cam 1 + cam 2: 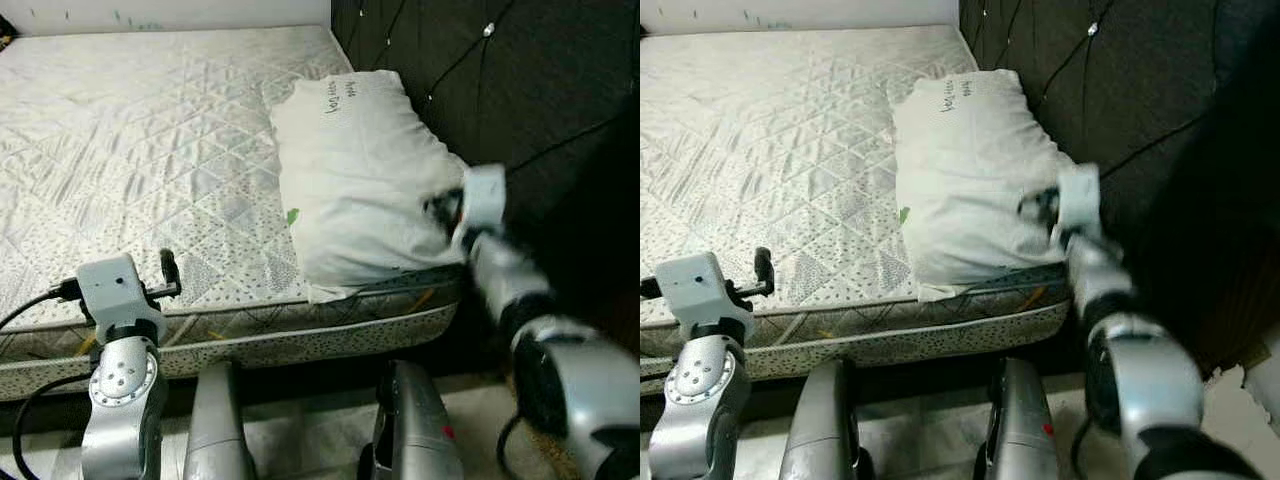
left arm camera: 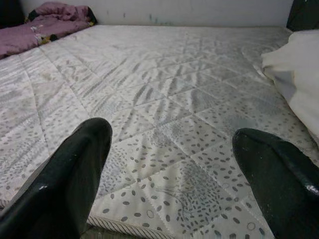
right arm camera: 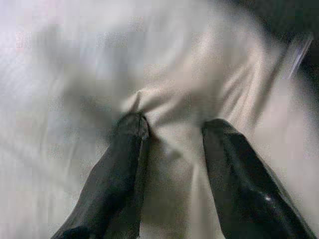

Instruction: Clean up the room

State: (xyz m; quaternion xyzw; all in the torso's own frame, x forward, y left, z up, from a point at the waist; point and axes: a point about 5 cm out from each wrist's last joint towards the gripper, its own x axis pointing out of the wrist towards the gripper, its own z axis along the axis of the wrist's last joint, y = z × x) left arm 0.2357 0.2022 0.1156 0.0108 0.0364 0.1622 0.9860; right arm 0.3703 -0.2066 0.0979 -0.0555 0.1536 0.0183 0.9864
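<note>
A white pillow [image 1: 350, 170] with handwriting on its far end lies on the right side of the quilted mattress [image 1: 150, 130], against the dark headboard. My right gripper [image 1: 440, 210] is at the pillow's near right corner; in the blurred right wrist view its fingers [image 3: 129, 144] pinch a raised fold of the pillow cloth [image 3: 174, 74]. My left gripper [image 1: 165, 278] hovers open just above the mattress's front edge, left of the pillow, with bare mattress [image 2: 164, 99] between its fingers [image 2: 75, 169].
A dark tufted headboard [image 1: 520, 90] runs along the right side of the bed. A purple blanket [image 2: 50, 20] lies bunched at the mattress's far corner by the wall. My own legs [image 1: 220, 430] stand close to the bed's front edge on a pale floor.
</note>
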